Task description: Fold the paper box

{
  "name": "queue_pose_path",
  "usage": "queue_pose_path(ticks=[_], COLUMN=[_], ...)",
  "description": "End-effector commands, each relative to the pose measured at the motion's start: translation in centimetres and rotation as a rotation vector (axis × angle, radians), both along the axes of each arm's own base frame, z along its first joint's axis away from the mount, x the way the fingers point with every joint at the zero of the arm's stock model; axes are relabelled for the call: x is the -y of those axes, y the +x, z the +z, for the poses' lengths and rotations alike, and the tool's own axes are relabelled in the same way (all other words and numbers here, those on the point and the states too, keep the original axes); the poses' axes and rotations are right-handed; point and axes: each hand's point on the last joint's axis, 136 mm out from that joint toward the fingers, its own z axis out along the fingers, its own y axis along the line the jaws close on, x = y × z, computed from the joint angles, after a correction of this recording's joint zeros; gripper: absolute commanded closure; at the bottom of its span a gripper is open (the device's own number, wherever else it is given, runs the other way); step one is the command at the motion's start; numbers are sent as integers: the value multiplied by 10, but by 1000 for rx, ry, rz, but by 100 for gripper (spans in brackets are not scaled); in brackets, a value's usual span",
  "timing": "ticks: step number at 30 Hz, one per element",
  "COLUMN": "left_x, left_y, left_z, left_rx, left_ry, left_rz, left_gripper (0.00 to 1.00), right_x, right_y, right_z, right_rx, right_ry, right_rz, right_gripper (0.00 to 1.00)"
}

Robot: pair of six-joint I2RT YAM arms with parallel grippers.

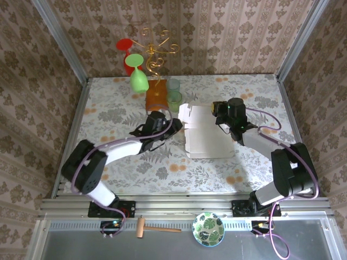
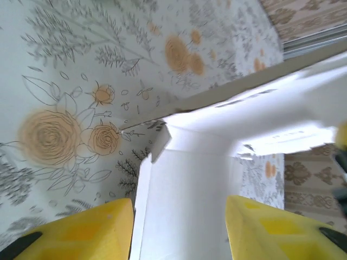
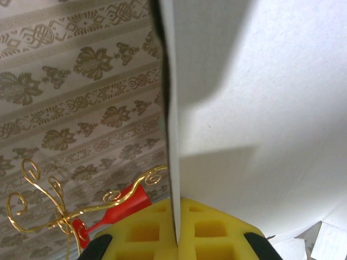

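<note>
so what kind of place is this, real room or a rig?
Likely a staged robot test cell dressed as a home: wallpapered panels in an aluminium frame, a floral-clothed table, and a gold wire rack as a prop.

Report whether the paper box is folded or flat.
Partly folded: the paper box has side walls raised, right gripper pinching one.
</note>
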Motion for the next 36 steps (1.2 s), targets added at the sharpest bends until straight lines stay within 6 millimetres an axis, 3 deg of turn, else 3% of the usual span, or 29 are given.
queue_pose_path(ticks=[1,6,11,18,21,24,29,36], left_x=[-40,-90,-108,-82,-71,-44,-11,12], left_y=[-10,-5,7,14,18,11,6,14], left_z=[3,16,16,-2,-13,-23,-35,-34], left_rx=[7,5,1,16,54,119,263,416], left_ry=[79,82,77,90,167,207,218,172], left_rz=[29,103,113,-46,-145,-283,-437,-487], left_gripper=[52,56,60,72,75,77,75,67], right_x=[-5,-16,-25,-25,-23,-23,-26,-31], right_y=[8,5,0,-7,-6,-5,-2,-2], right_z=[7,-1,-21,-46,-44,-38,-35,-38], right_rx=[115,142,157,138,142,154,172,185], right_ry=[-47,-68,-77,-91,-88,-93,-90,-89], right_rz=[58,131,198,238,237,246,263,325], right_gripper=[100,100,100,100,100,100,100,100])
